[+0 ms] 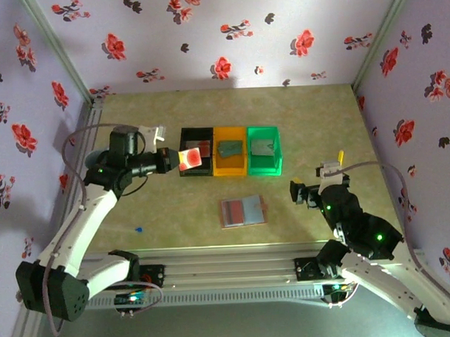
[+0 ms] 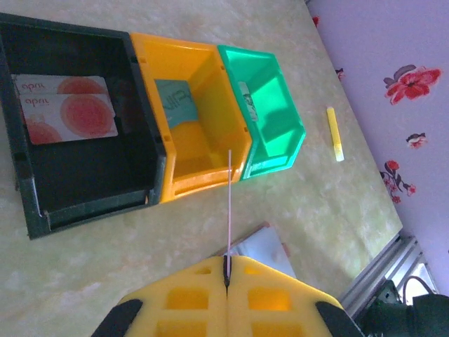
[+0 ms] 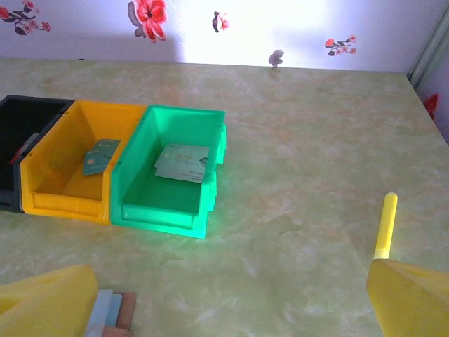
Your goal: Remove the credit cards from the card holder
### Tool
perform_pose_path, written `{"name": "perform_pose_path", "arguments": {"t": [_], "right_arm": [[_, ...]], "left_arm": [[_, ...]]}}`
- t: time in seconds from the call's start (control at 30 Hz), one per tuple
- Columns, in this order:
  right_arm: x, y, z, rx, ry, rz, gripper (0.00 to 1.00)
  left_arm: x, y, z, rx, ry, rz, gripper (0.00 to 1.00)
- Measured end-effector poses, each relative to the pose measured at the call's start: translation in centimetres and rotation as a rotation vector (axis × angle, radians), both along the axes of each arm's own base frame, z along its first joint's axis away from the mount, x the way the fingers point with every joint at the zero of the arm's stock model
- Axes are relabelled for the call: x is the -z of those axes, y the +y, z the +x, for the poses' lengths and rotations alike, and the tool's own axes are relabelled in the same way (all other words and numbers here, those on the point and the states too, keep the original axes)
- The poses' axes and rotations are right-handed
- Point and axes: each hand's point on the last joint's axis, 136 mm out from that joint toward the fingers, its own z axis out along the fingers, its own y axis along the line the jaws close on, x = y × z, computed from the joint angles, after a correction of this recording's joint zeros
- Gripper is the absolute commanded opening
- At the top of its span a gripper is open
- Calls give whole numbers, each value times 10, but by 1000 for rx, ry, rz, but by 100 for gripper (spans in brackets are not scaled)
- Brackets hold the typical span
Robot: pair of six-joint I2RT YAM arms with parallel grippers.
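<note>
The card holder (image 1: 242,211) lies open on the table, blue-grey inside up, with a pinkish-tan rim; its corner shows in the left wrist view (image 2: 265,247) and the right wrist view (image 3: 109,316). My left gripper (image 1: 171,158) (image 2: 228,258) is shut on a credit card (image 1: 189,158), pale with a red blotch, hanging over the black bin (image 1: 195,132). The left wrist view catches that card edge-on (image 2: 229,203). Two more credit cards (image 2: 66,107) lie in the black bin (image 2: 84,189). My right gripper (image 1: 303,191) (image 3: 231,309) stands open to the right of the card holder, holding nothing.
An orange bin (image 1: 230,167) (image 2: 203,158) (image 3: 63,200) holds a teal card (image 3: 100,156). A green bin (image 1: 265,167) (image 2: 280,140) (image 3: 165,214) holds a pale green card (image 3: 181,163). A yellow stick (image 1: 341,157) (image 2: 335,133) (image 3: 386,225) lies to the right of the bins.
</note>
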Motion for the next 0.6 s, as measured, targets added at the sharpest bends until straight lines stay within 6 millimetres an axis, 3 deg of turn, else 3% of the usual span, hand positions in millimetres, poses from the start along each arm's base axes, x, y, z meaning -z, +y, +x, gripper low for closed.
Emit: {"name": "perform_pose_path", "arguments": {"t": [0.27, 0.6], "right_arm": [[3, 0, 0, -1, 1, -4, 99], [1, -1, -1, -5, -8, -7, 99]], "left_arm": [[8, -2, 24, -22, 3, 27, 0], [21, -10, 72, -33, 17, 102, 0]]}}
